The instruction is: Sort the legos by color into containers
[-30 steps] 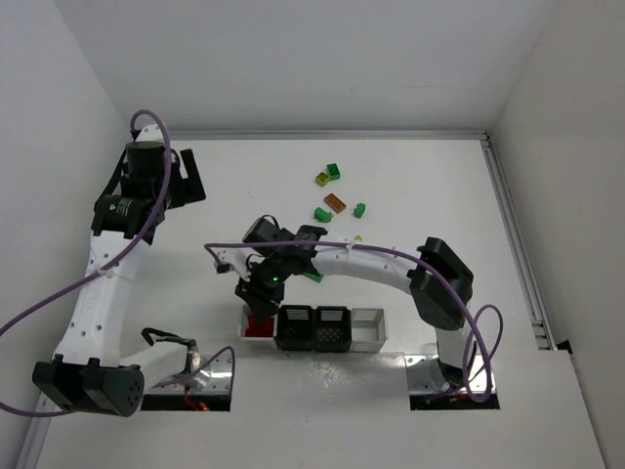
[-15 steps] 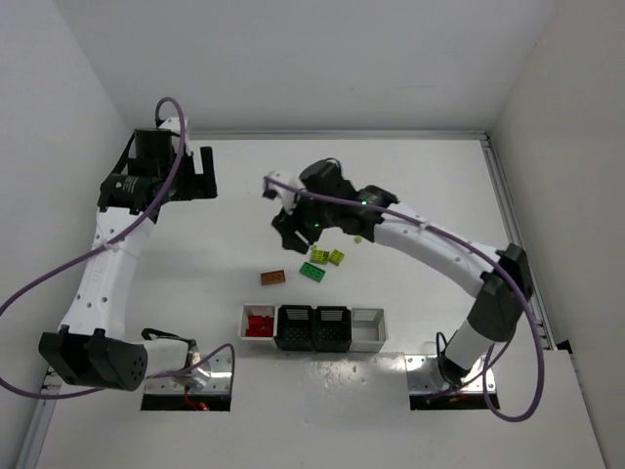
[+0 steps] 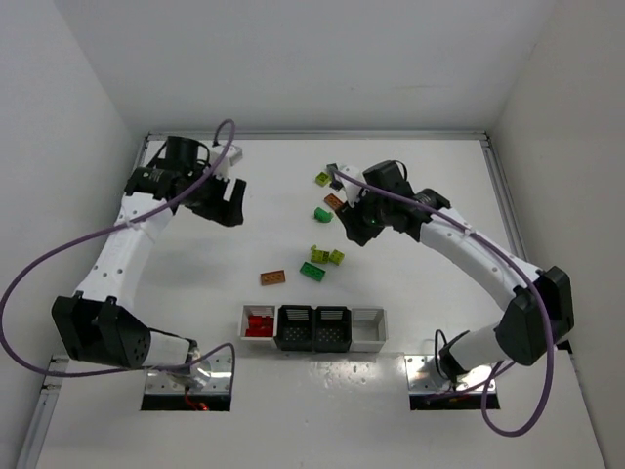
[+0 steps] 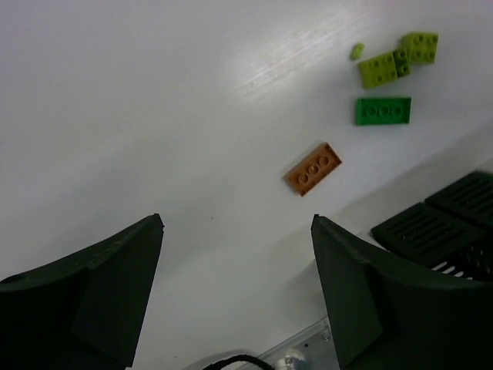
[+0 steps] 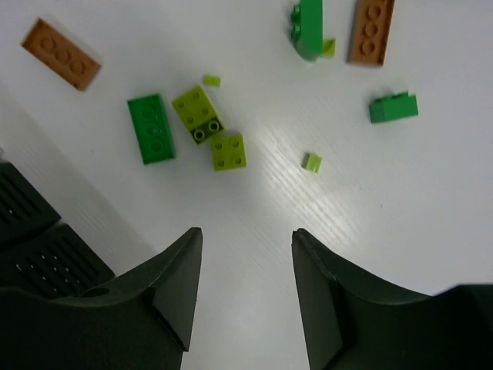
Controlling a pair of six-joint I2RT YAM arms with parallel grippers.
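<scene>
Top external view is showing the bins (image 3: 366,329) sitting in a row near the arm bases on the worktop (image 3: 195,274), with red bricks (image 3: 259,323) lying in the leftmost white one. An orange brick (image 3: 272,277), a green brick (image 3: 312,271) and yellow-green bricks (image 3: 327,255) are lying loose just beyond. Both the left pincer (image 4: 237,231) and the right pincer (image 5: 245,239) are hovering with jaws apart, gripping nothing.

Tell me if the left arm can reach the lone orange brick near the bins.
Probably yes: the left gripper is open, nothing lies between it and the orange brick, which sits flat, apart from the green brick.
</scene>
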